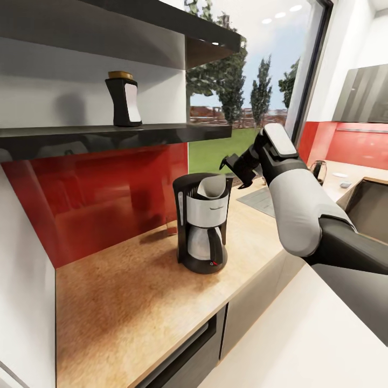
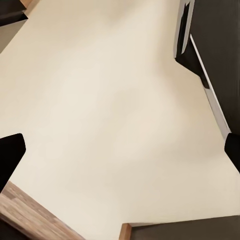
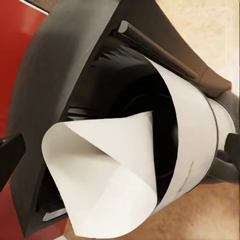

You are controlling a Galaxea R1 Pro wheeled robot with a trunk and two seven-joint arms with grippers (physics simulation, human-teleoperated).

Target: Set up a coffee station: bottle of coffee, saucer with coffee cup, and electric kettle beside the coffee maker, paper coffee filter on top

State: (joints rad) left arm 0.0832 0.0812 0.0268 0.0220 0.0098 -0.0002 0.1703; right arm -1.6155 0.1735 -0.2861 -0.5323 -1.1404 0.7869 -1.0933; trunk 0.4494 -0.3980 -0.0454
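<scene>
The black and silver coffee maker stands on the tan countertop by the red backsplash. A white paper coffee filter sits in its open top, its cone leaning out. My right gripper hovers open just right of the machine's top, its fingers apart on either side of the filter without touching it. The dark bottle of coffee stands on the charcoal kitchen shelf above. The glass electric kettle is far down the counter. My left gripper is open over cream floor.
A second dark shelf hangs above the first. A grey inset panel lies in the counter behind my right arm. A small white dish sits near the kettle. Dark cabinet fronts border the floor.
</scene>
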